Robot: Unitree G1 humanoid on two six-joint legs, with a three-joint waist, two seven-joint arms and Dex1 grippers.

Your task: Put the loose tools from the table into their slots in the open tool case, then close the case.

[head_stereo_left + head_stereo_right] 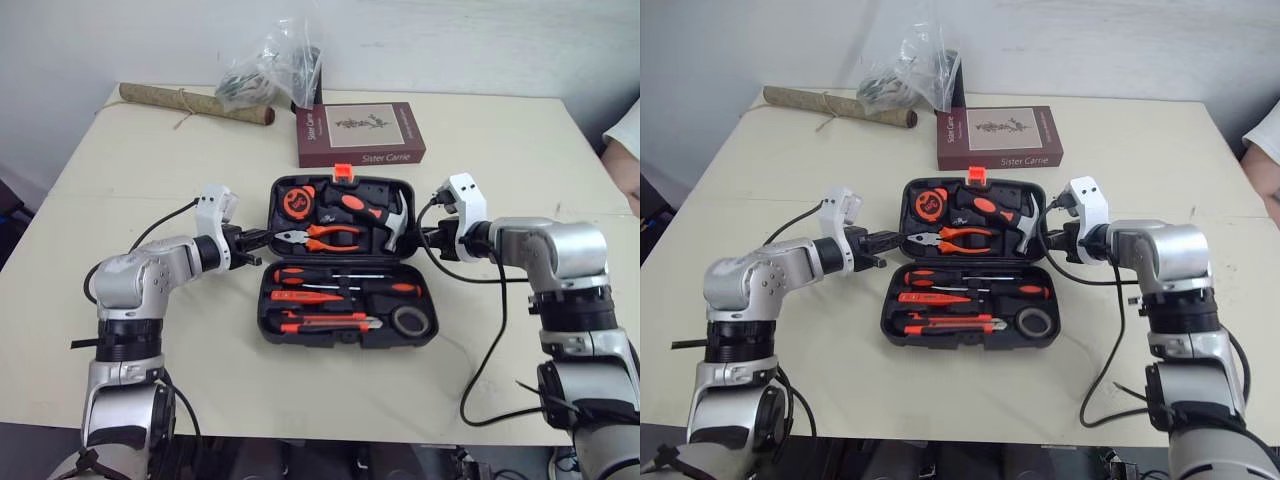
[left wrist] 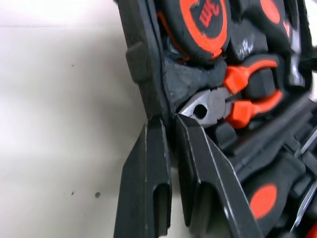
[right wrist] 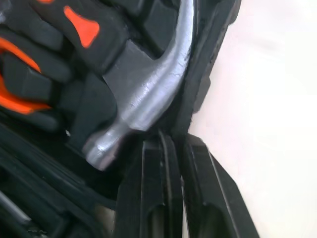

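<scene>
On tool case side rims: both jaws narrow, pinching edges.

Left arm and right arm rise from the lower corners and bend inward, forearms level. Left end effector and right end effector face each other mid-frame, fingers nearly together.

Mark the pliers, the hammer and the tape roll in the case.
pliers (image 2: pixel 220 103), left wrist view, on the grey joint.
hammer (image 3: pixel 143 94), right wrist view, on the steel head.
tape roll (image 1: pixel 394 320), left eye view, on its black band.
</scene>
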